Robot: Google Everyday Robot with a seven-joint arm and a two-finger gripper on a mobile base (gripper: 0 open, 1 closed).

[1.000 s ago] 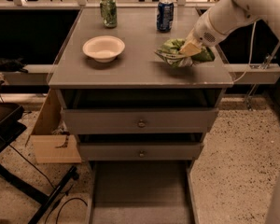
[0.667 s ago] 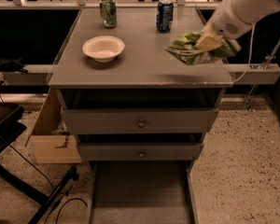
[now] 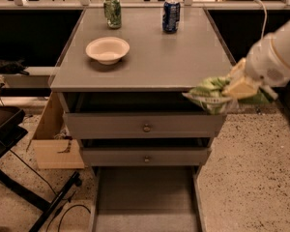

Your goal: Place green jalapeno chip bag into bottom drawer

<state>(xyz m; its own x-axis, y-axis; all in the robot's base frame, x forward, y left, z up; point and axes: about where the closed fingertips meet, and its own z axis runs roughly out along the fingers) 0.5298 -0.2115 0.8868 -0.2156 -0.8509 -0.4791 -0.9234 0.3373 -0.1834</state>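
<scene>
The green jalapeno chip bag is crumpled and shiny light green. It hangs in the air at the cabinet's front right corner, level with the top edge. My gripper is shut on the bag's right side, with the white arm reaching in from the right. The bottom drawer is pulled out at the cabinet's foot, its flat grey floor showing with nothing in it. The bag is above and to the right of the drawer.
On the grey cabinet top stand a white bowl, a green soda can and a blue can. Two upper drawers with round knobs are slightly open. A cardboard box and a black stand leg are at the left.
My gripper lifted the chip bag off the cabinet top and carried it right and forward, past the front right corner. Nothing else moved.
</scene>
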